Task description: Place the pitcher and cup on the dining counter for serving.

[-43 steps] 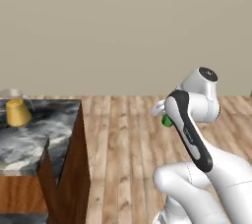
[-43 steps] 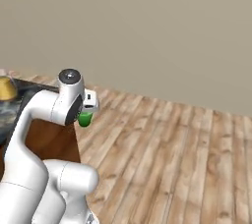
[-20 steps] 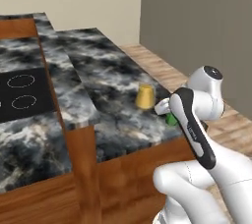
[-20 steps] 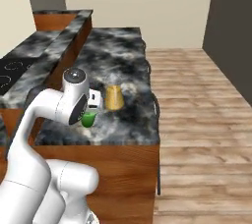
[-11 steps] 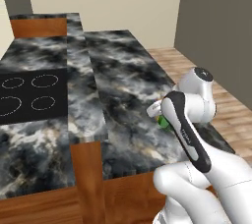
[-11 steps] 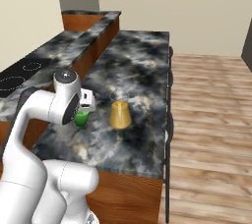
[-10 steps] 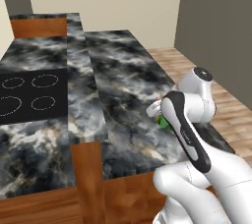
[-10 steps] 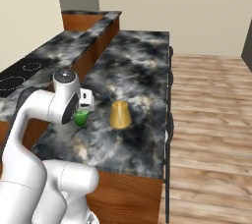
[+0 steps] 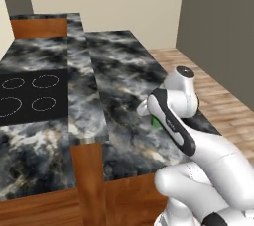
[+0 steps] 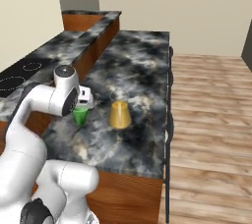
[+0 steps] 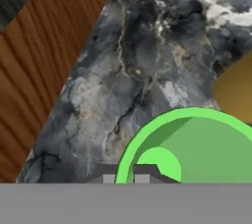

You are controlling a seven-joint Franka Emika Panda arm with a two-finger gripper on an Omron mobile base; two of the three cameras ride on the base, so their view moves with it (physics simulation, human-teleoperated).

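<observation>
Arm folded low, tool (image 10: 82,104) clamped tight.

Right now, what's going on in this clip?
A white robot arm is holding a tiny bright green tapered cup in its shut gripper, low over the broad black marble dining counter with white-grey veining; whether the cup touches the surface cannot be told. The small amber-yellow pitcher already stands upright on that counter, just beside the cup and apart from it. The black cooktop with ring markings lies on the neighbouring marble section.
</observation>
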